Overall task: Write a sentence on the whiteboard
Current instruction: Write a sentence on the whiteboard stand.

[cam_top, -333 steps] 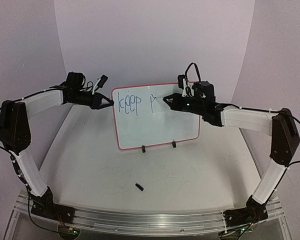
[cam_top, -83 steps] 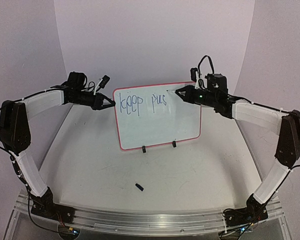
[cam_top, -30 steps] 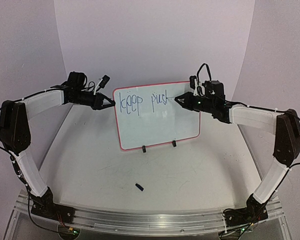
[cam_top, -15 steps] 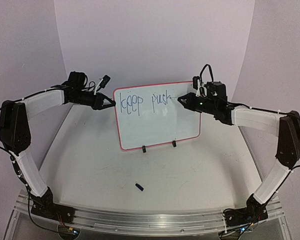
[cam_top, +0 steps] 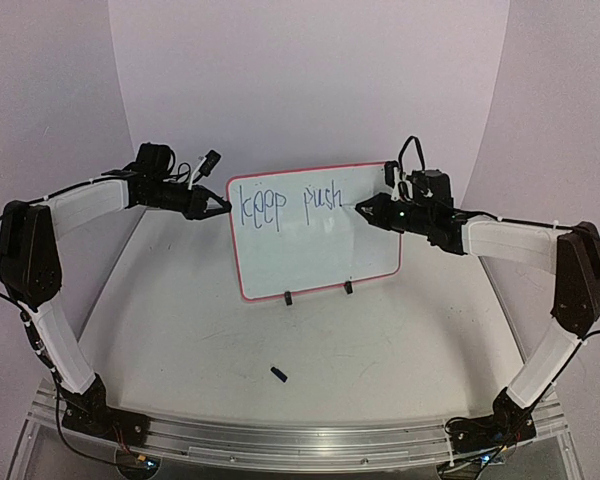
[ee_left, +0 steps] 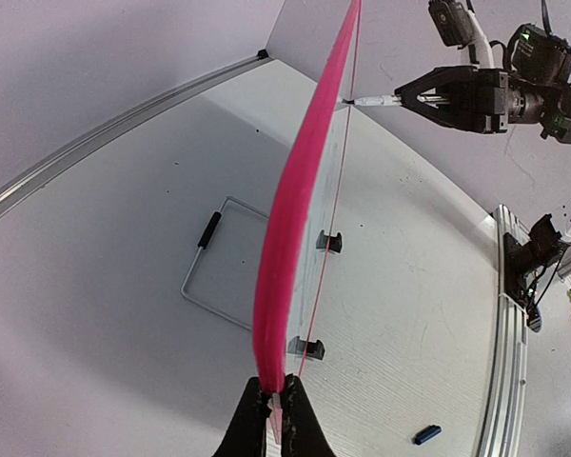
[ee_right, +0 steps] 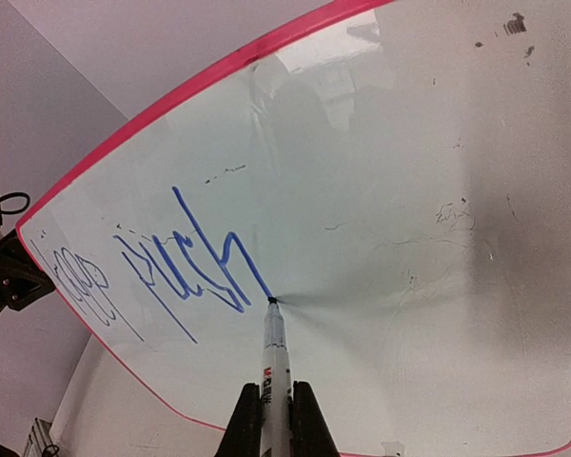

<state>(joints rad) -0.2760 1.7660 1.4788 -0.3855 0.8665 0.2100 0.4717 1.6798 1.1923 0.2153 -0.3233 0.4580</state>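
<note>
Nearest, a small dark cap point(cam_top: 277, 373) lay on the white counter point(cam_top: 180, 340). Behind it the red-rimmed whiteboard point(cam_top: 320, 255) stood upright, left jaws clamped on its edge; right jaws gripped a white marker point(ee_right: 273, 352) touching blue lettering point(cam_top: 260, 207) "keep push".

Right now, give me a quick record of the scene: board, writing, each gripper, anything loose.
whiteboard: upright on two black feet, red-pink rim
sentence: blue, reads "keep push", unfinished
left gripper: shut on the whiteboard's left edge
right gripper: shut on the marker
marker: tip on the whiteboard at the end of the "h"
loose: small dark cap on the table, in front of the whiteboard
</note>
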